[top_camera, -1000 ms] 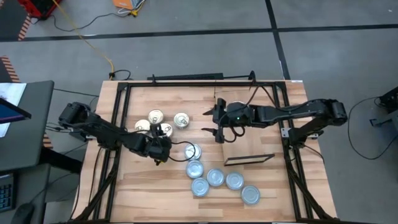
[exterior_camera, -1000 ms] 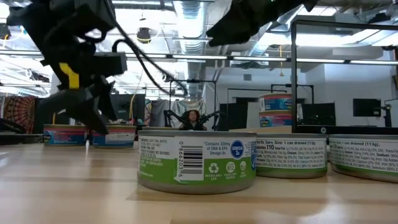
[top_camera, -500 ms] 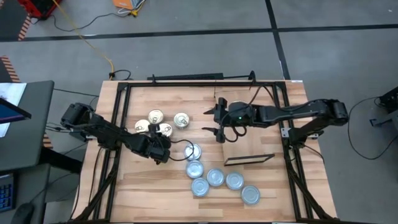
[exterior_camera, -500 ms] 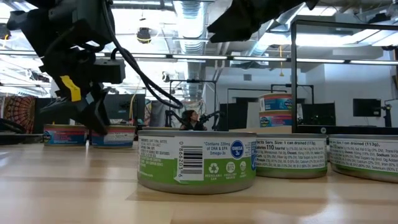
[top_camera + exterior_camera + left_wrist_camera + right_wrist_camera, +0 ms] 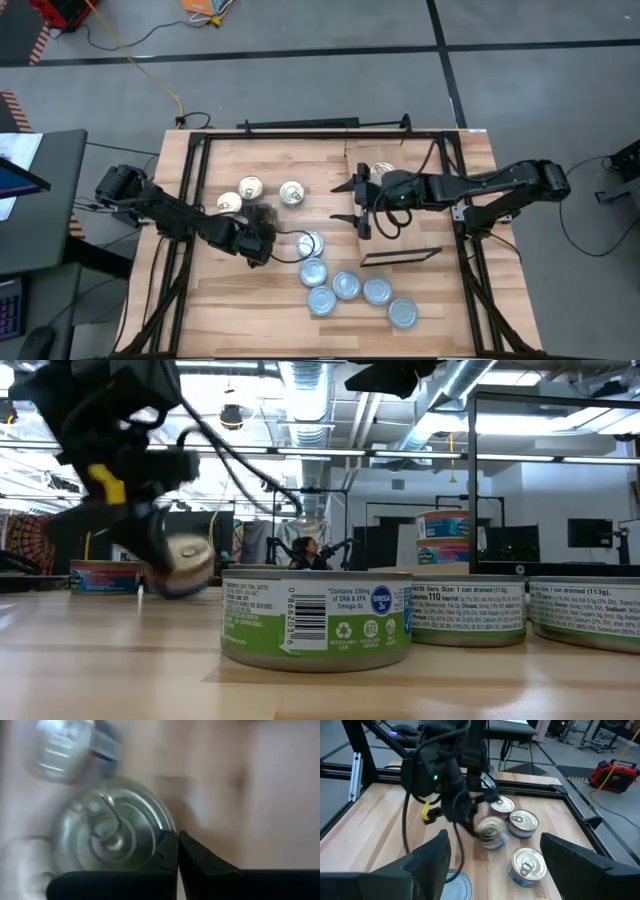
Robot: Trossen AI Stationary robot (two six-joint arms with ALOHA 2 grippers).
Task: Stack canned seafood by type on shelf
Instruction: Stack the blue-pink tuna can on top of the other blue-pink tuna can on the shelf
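Gold-topped tin (image 5: 491,831) tilted, blurred beside left gripper (image 5: 262,240), jaws closed empty. Right gripper (image 5: 360,205) open above table (image 5: 420,290), well apart.

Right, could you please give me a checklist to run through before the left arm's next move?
1. Left gripper holding a tin: not ok; its fingers meet with nothing between them.
2. Gold-top tin seated flat: not ok; it looks tilted beside that gripper in the low and right wrist views.
3. Right gripper out of the way: ok; open, apart over mid-table.
4. Silver-top tins upright: ok.
5. Whether the tilted tin is touching the fingers: cannot tell.
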